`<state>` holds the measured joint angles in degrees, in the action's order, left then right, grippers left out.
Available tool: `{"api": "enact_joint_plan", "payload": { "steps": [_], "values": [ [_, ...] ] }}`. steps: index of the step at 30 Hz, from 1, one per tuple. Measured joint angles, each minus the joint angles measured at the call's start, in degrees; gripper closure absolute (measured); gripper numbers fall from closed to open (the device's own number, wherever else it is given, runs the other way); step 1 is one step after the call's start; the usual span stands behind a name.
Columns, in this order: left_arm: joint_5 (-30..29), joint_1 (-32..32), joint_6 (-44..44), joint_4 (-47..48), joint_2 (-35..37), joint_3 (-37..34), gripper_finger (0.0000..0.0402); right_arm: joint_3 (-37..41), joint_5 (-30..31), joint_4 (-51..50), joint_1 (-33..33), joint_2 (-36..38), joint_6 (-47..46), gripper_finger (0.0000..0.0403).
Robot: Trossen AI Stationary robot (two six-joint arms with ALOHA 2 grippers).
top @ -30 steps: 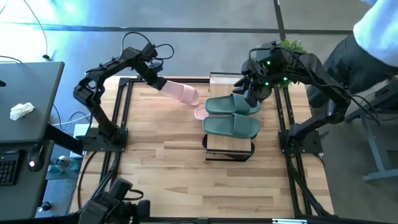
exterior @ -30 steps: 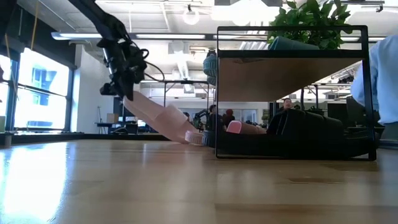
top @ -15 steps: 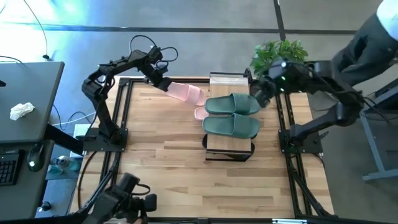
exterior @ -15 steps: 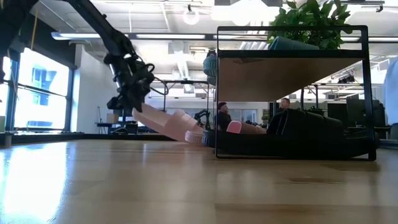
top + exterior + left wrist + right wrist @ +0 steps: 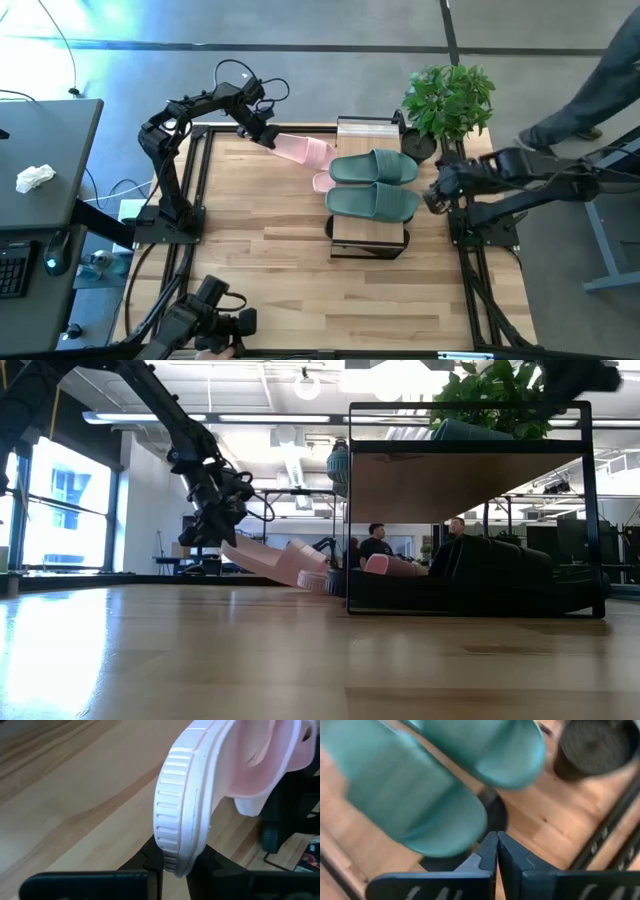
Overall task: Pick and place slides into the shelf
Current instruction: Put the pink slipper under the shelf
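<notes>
My left gripper (image 5: 262,133) is at the far left, shut on a pale pink slide (image 5: 303,150) that slants down toward the shelf (image 5: 368,232). A second pink slide (image 5: 322,182) lies on the lower level of the shelf, partly hidden by it. Two sage green slides (image 5: 372,168) (image 5: 372,203) lie side by side on the shelf's top board. Dark slides (image 5: 485,575) sit on its lower level. My right gripper (image 5: 432,197) is shut with nothing in it, just right of the shelf, with the green slides (image 5: 410,795) in front of it. My left gripper pinches the pink slide's rounded end (image 5: 176,851) between its two fingers, one on each face of the sole, with the ribbed edge showing between them. The fingers come slanting down from the far left. The slide hangs tilted, its free end (image 5: 312,575) low by the other pink slide; whether it touches, I cannot tell.
A potted plant (image 5: 450,98) stands at the far right behind the shelf. Bare wooden tabletop (image 5: 270,270) stretches across the near half. A person (image 5: 590,100) stands beyond the table's right side, and a desk (image 5: 45,160) lies off its left.
My right gripper has drawn back from the green slides toward the table's right and near side, and has shut on nothing. My left gripper has carried the pink slide a little toward the shelf and lower, so the slide lies flatter than before.
</notes>
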<state>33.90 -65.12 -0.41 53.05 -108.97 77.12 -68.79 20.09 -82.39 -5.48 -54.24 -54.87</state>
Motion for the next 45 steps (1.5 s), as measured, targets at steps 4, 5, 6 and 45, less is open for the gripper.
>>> {"api": "enact_joint_plan", "payload": {
  "steps": [4,5,6,45],
  "values": [
    [1.16,0.0,-0.97,-1.04,0.0,-0.02,0.0364,8.61,1.75,0.51,-3.01,3.39,-13.84,0.0402],
    [1.17,0.0,-1.32,-1.18,0.0,-0.02,0.0364,11.15,1.39,1.82,-3.46,4.14,-16.4,0.0402],
    [1.1,0.0,-1.41,-1.69,0.0,-0.02,0.0364,13.88,0.94,3.67,-3.84,4.91,-18.75,0.0402],
    [4.34,10.56,-17.44,-20.16,-7.48,0.05,0.0365,41.16,5.46,30.52,-4.3,13.86,-35.04,0.0403]
  ]
}}
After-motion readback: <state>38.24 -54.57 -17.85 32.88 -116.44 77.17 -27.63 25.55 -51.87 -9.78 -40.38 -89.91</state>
